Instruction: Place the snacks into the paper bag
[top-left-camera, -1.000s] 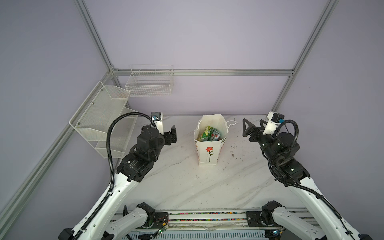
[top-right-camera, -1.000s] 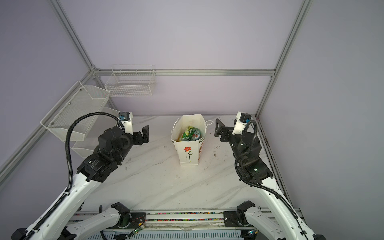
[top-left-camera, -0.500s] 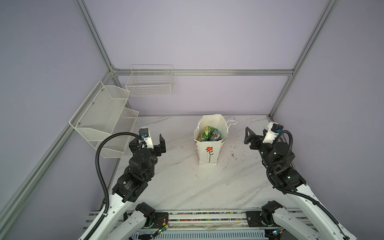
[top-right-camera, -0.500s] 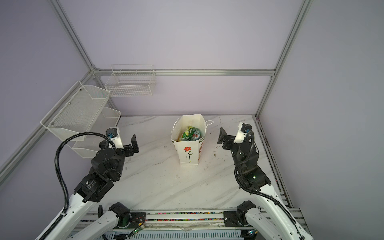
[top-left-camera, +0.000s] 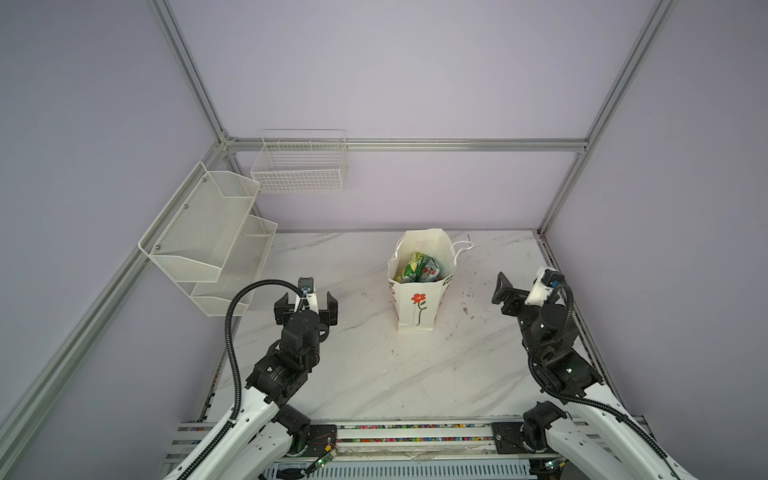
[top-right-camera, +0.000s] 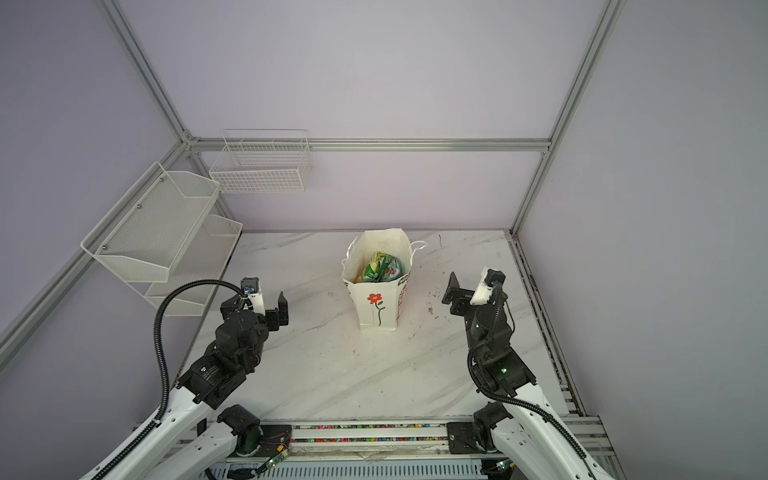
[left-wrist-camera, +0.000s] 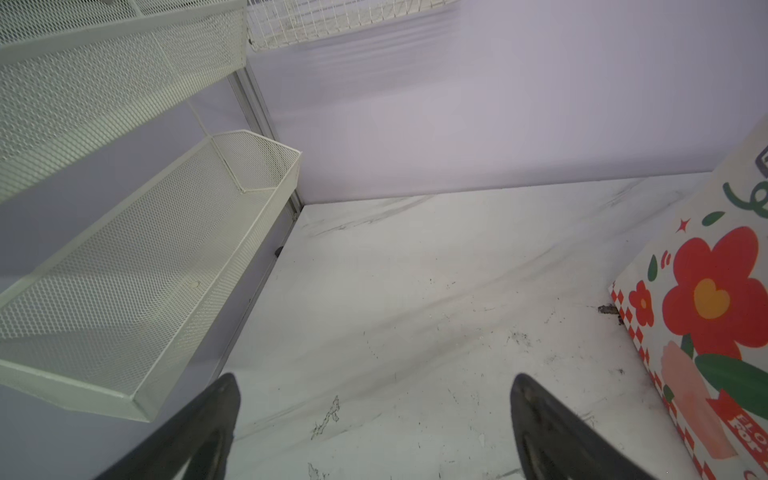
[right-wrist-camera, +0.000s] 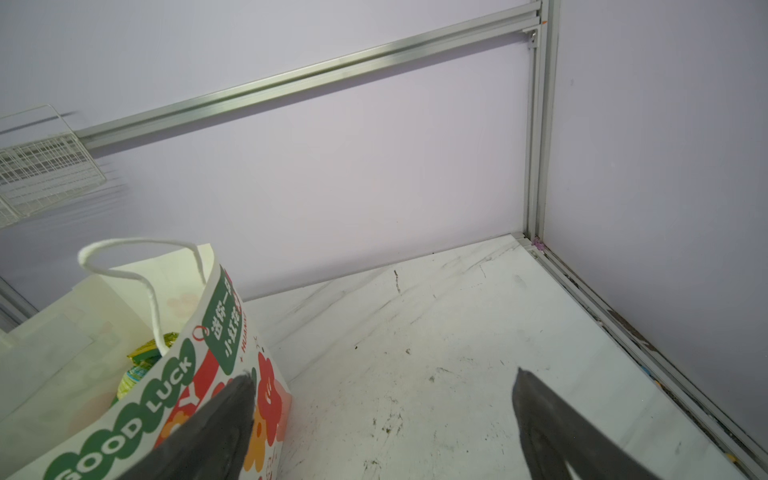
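Glossy snack packets in white flower-print paper bag; left gripper and right gripper gape wide, empty; looks done, just park.

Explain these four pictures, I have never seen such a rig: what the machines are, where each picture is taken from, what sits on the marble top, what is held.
These are two robot arms mounted at the table's near edge, each ending in a two-fingered gripper. Two pictures come from a pair of cameras overhead, looking down on everything. The other two come from a camera on each wrist, so the dark fingers show at the picture's edge: the left gripper and the right gripper. On the marble table stands a white paper bag with a red flower; glossy snacks, green and yellow, lie inside it. A mesh shelf rack and a wire basket hang on the walls. Both grippers are open and hold nothing.
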